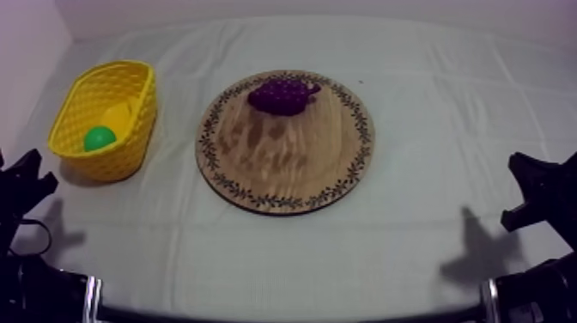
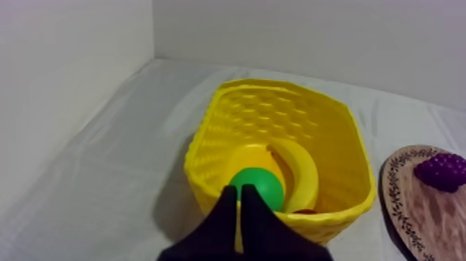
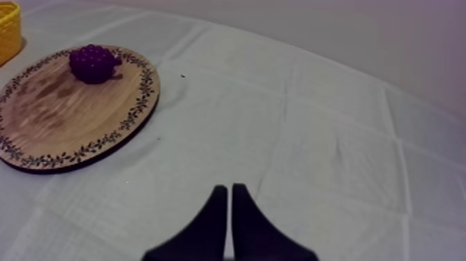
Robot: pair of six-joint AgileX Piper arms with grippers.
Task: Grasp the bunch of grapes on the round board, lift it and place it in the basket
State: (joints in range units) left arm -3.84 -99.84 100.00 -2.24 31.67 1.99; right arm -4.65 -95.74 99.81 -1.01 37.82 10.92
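Purple grapes [image 1: 280,95], yellow basket [image 1: 81,103], leaf-patterned board rim [image 1: 283,204]

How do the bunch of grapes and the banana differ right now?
The bunch of grapes is purple and knobbly; the banana is yellow and smooth. The grapes lie on the wooden board, near its far edge; the banana lies in the yellow basket. Both are toy fruit.

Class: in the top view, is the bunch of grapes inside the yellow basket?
No, the bunch of grapes lies on the wooden board.
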